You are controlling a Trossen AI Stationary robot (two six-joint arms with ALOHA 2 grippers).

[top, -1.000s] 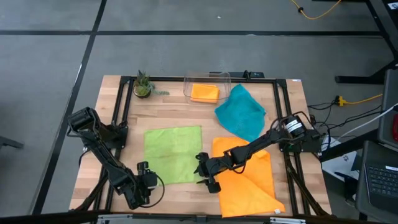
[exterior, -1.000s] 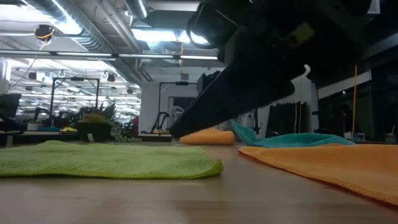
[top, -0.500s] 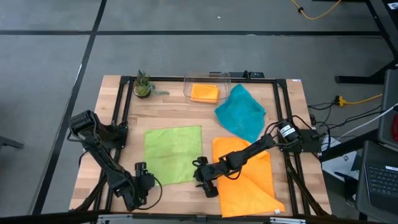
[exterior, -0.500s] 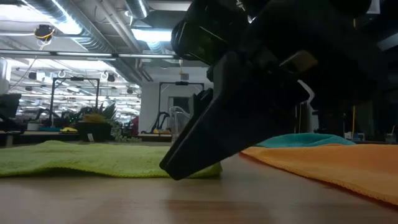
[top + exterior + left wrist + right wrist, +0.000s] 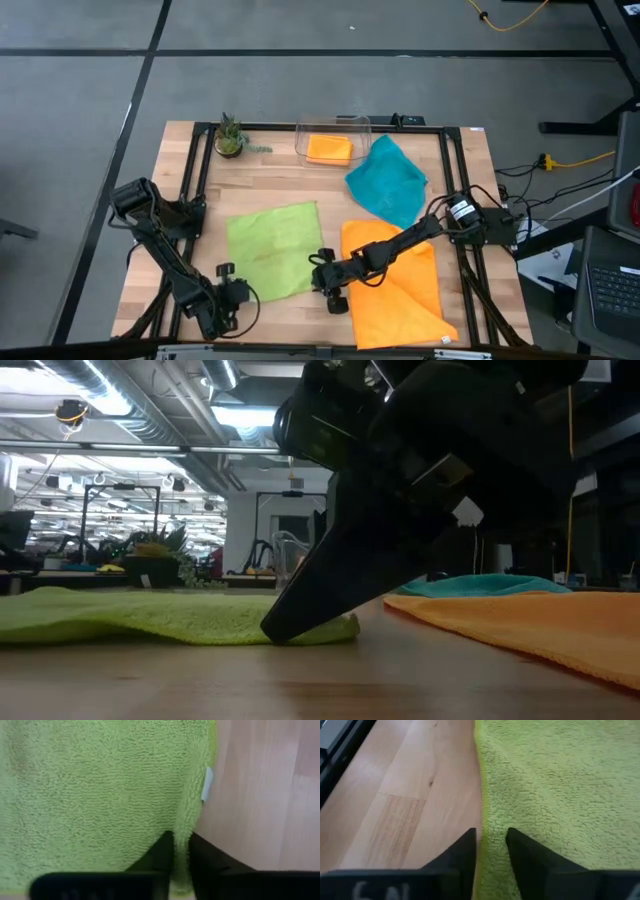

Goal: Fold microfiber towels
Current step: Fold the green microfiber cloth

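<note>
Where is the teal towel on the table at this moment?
In the high view the teal towel lies on the table's far right part, beside the clear bin and just beyond the large orange towel.

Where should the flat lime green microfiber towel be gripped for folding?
At its two near corners, from the table's front edge. The lime green microfiber towel lies flat, so only its hem offers purchase; the left gripper and right gripper are each closing on that edge.

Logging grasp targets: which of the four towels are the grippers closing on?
The lime green towel: left gripper and right gripper are each closing on a near corner. The teal and both orange ones lie untouched.
</note>
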